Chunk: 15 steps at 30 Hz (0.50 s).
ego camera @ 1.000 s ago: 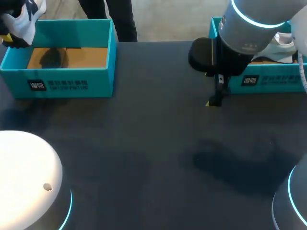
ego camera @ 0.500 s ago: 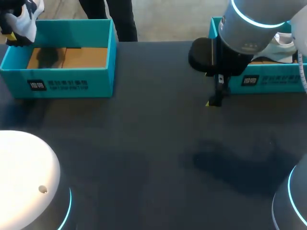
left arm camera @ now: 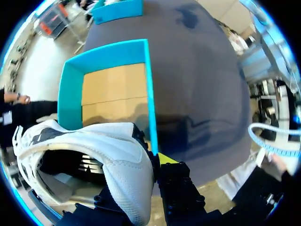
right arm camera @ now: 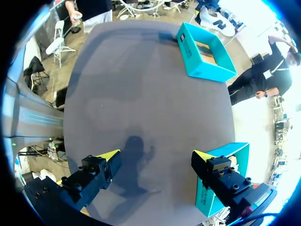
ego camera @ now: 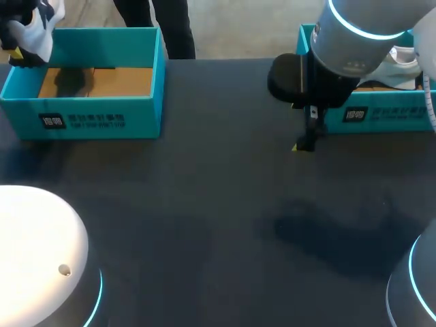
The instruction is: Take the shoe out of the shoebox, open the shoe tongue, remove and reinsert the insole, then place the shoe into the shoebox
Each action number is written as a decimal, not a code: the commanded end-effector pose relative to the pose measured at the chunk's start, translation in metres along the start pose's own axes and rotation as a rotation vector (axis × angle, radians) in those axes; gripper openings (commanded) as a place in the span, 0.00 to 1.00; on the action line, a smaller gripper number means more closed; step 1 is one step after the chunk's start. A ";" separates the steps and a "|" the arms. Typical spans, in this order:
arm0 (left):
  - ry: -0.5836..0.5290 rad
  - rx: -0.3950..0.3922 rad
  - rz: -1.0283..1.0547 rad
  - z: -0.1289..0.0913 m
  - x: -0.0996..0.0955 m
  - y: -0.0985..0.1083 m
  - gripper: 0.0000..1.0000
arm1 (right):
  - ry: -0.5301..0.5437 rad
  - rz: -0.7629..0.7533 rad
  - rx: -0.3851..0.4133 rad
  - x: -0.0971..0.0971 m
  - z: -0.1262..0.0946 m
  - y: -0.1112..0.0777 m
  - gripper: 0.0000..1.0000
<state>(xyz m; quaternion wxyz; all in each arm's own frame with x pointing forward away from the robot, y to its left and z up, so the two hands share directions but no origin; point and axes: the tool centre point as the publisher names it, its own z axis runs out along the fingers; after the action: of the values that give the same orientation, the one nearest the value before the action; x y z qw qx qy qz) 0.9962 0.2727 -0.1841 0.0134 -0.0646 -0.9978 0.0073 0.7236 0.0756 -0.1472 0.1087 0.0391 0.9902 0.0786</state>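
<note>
1. Left gripper [left arm camera: 151,165] is pinching the white shoe [ego camera: 35,28], holding it over the far corner of the shoebox [ego camera: 102,119] at the upper left of the frame, probably lifted out for tongue work.
2. Right gripper [right arm camera: 155,157] is hovering with its fingers spread wide over the table [ego camera: 204,204], probably waiting to assist.

So the white sneaker [ego camera: 35,33] is out of the box right now, hanging in the air just over the far left corner of the teal shoebox [ego camera: 102,121]. It's white with dark markings along the side. In the left wrist view the sneaker [left arm camera: 117,160] fills the foreground, and its dark opening is showing. The shoebox [left arm camera: 69,99] sits open and upright by the table's far left edge. Its brown cardboard floor is in plain sight, and the sneaker's shadow falls on the left end of it.
</note>
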 end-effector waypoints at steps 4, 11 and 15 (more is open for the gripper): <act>0.016 -0.056 0.382 -0.009 -0.008 0.016 0.00 | 0.002 0.000 0.001 -0.001 0.002 0.001 1.00; 0.025 -0.107 0.693 -0.019 -0.009 0.035 0.00 | 0.002 0.000 0.001 -0.001 0.002 0.001 1.00; 0.068 -0.162 0.882 -0.022 -0.014 0.038 0.00 | 0.002 0.000 0.001 -0.001 0.002 0.001 1.00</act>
<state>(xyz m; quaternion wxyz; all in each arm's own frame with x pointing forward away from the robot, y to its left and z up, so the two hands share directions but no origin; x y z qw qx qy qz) 1.0135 0.3084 -0.1670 0.0163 -0.3139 -0.9487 -0.0341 0.7236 0.0755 -0.1472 0.1087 0.0391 0.9902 0.0786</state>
